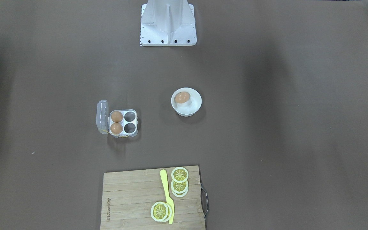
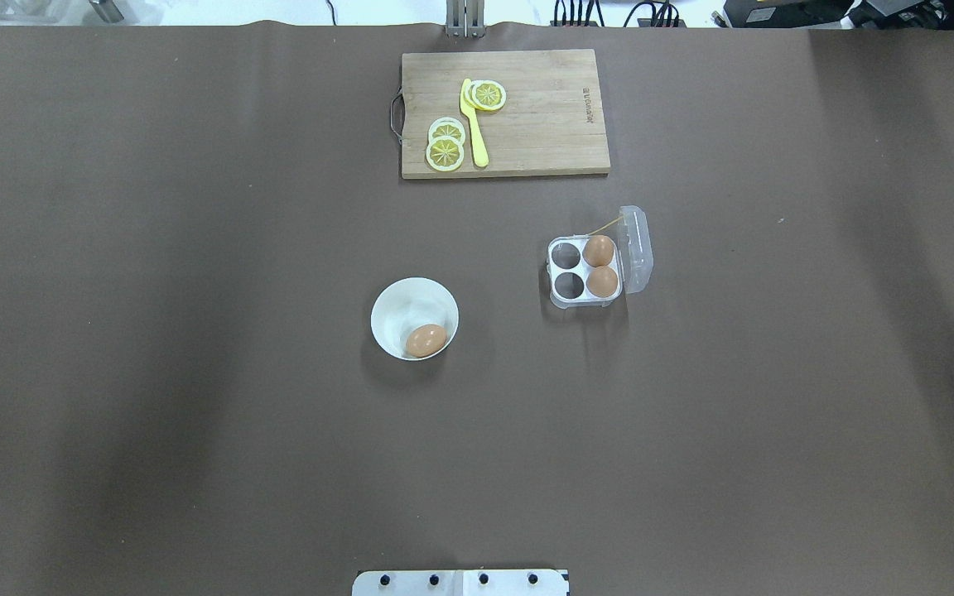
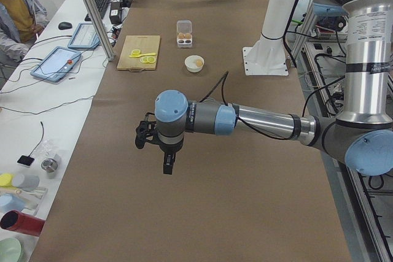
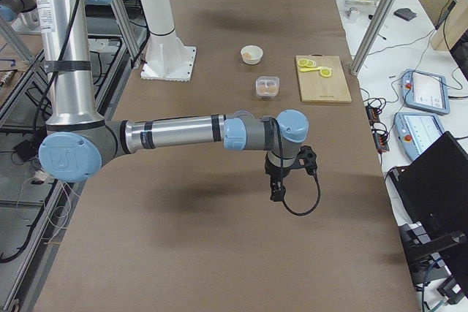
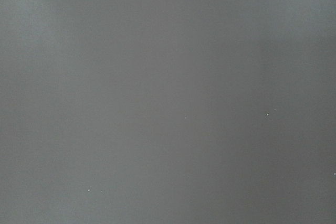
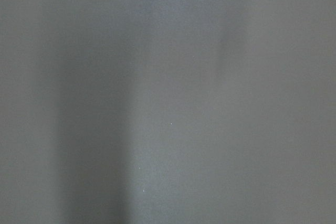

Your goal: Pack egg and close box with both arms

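Note:
The egg (image 1: 182,97) (image 2: 426,340) lies in a round white bowl (image 1: 197,101) (image 2: 390,308) near the table's middle. The box (image 1: 135,122) (image 2: 552,270) stands apart from the bowl with its clear lid (image 1: 102,116) (image 2: 636,248) swung open. Two other eggs (image 1: 117,122) fill the two cells next to the lid; the other two cells are empty. My left gripper (image 3: 167,167) and right gripper (image 4: 277,193) hang over bare table far from both, and show only in the side views, so I cannot tell whether they are open or shut. Both wrist views show only brown table.
A wooden cutting board (image 1: 129,198) (image 2: 543,124) with lemon slices (image 1: 180,174) and a yellow knife (image 1: 166,195) lies at the table's far edge from the robot. The white fixed base (image 1: 168,25) stands at the robot's side. A person (image 3: 15,4) sits beside the table.

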`<state>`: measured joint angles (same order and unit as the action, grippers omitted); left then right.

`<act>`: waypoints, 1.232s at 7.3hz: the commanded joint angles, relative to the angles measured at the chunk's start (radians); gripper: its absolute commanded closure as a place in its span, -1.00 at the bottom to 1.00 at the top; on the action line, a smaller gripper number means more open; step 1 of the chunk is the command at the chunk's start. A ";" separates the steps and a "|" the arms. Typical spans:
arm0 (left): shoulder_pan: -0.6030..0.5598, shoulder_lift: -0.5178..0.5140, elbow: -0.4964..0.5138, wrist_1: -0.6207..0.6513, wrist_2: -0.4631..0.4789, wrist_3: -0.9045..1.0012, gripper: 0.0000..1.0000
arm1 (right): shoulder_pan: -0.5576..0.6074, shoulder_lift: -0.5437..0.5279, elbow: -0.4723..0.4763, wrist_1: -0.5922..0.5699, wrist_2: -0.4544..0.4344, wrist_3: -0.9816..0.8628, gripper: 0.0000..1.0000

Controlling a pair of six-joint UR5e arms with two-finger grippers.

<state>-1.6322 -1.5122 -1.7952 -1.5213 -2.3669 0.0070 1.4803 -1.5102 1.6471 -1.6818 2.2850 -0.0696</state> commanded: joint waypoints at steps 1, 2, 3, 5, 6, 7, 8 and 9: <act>0.000 0.013 -0.001 -0.031 -0.003 -0.002 -0.95 | 0.000 -0.002 0.000 -0.001 0.002 0.002 -1.00; 0.011 0.007 -0.009 -0.046 -0.002 0.001 -0.94 | -0.002 -0.002 -0.001 -0.001 0.002 0.002 -1.00; 0.076 0.003 -0.009 -0.121 0.000 -0.004 -0.94 | -0.002 -0.002 -0.001 -0.001 0.002 0.004 -1.00; 0.211 -0.063 -0.018 -0.241 -0.003 -0.009 -0.94 | -0.003 -0.004 -0.007 0.026 0.051 0.001 -1.00; 0.265 -0.098 -0.053 -0.244 -0.002 -0.098 -0.95 | -0.006 -0.008 -0.009 0.055 0.053 0.002 -1.00; 0.329 -0.115 -0.079 -0.313 0.009 -0.228 -0.96 | -0.011 -0.008 -0.007 0.057 0.053 0.001 -1.00; 0.432 -0.187 -0.081 -0.338 0.014 -0.278 -0.94 | -0.017 -0.010 -0.007 0.057 0.054 -0.001 -1.00; 0.522 -0.250 -0.072 -0.335 0.017 -0.301 -0.93 | -0.018 -0.008 -0.006 0.057 0.054 -0.002 -1.00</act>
<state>-1.2224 -1.6868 -1.8690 -1.8412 -2.3552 -0.2423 1.4657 -1.5190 1.6400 -1.6260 2.3382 -0.0703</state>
